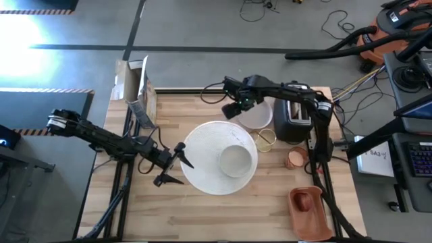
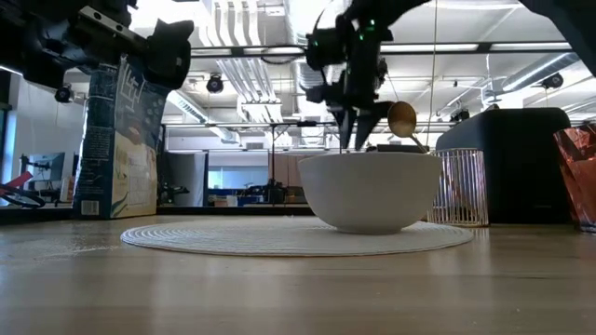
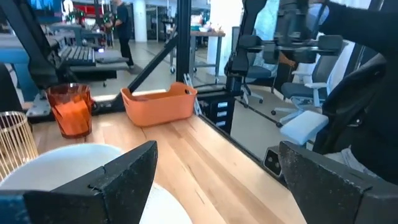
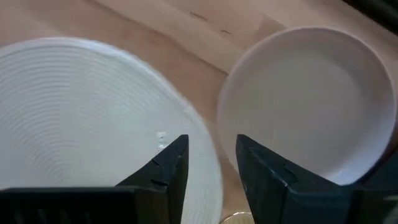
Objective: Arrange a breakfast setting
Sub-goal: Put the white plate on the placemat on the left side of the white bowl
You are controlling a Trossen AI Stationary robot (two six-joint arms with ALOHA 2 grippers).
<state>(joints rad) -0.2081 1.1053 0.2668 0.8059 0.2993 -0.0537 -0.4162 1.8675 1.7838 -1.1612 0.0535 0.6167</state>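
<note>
A large round white plate (image 1: 202, 162) with a ringed surface lies mid-table, and a small white bowl (image 1: 236, 160) stands on its right half. A gold spoon (image 2: 402, 119) leans out of a gold wire holder (image 1: 265, 140). A small red cup (image 1: 295, 158) stands to the right of the plate. My right gripper (image 4: 211, 142) points down, open by a narrow gap and empty, above the seam between the plate's far edge and a smaller white dish (image 4: 305, 99). My left gripper (image 3: 217, 149) is open and empty, level at the plate's left edge.
A black toaster (image 1: 295, 116) stands at the far right, just right of the smaller dish. An orange tray (image 1: 307, 209) sits at the near right corner. A cereal box (image 1: 135, 84) stands at the far left. Bare wood lies along the near edge.
</note>
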